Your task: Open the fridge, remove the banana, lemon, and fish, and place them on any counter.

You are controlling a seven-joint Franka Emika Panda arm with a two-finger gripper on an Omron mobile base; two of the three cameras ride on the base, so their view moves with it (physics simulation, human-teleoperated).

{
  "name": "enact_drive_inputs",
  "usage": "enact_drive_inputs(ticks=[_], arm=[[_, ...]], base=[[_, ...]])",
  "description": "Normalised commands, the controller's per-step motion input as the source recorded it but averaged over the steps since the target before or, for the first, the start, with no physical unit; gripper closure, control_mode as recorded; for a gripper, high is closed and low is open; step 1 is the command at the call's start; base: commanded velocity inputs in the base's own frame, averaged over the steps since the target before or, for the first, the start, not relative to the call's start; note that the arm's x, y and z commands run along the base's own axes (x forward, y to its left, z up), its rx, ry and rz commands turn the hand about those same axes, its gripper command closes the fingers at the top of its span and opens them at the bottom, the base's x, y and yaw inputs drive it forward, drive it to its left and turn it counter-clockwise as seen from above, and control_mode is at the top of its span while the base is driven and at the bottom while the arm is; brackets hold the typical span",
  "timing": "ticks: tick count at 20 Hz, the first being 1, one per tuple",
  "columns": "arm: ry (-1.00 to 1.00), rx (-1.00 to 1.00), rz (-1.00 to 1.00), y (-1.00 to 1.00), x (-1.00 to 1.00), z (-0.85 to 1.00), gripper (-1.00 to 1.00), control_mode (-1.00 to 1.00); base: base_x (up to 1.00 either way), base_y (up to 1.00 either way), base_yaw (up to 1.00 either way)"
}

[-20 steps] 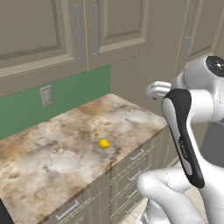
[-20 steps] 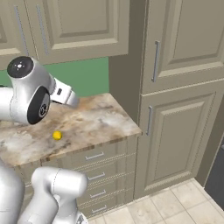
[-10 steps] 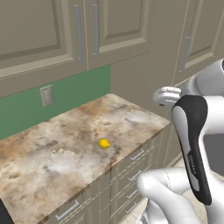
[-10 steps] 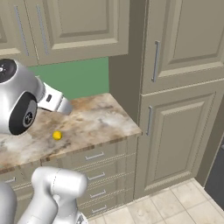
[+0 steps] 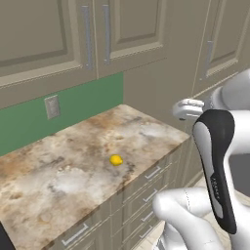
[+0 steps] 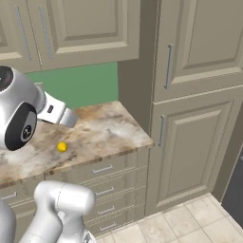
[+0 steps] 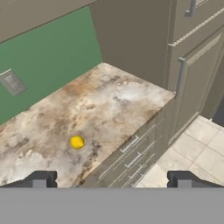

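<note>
Beige panelled cabinets across the top and right of the right base view. Green backsplash at left centre of the left base view, carrying a wall outlet. Speckled counter across the lower left of that view, above beige drawers. Tiled floor at lower right of the hand view. Gripper at the bottom of the hand view — fingers spread wide, nothing between them, raised above the counter's front edge. Lemon lying on the counter near picture centre — left of centre in the hand view, clear of the gripper.
</note>
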Motion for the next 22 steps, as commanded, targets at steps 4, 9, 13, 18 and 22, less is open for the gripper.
enact_drive_inputs(ticks=[4,9,13,18,22], arm=[[0.0,0.0,0.0,0.0,0.0,0.0,-1.0,1.0],[0.0,0.0,0.0,0.0,0.0,0.0,-1.0,1.0],[0.0,0.0,0.0,0.0,0.0,0.0,-1.0,1.0],[0.0,0.0,0.0,0.0,0.0,0.0,-1.0,1.0],[0.0,0.0,0.0,0.0,0.0,0.0,-1.0,1.0]], base=[[-0.57,-0.66,-0.27],[-0.31,-0.86,-0.52],[-0.01,-0.79,-0.72],[0.25,-0.32,-0.79],[0.81,0.56,-0.44]])
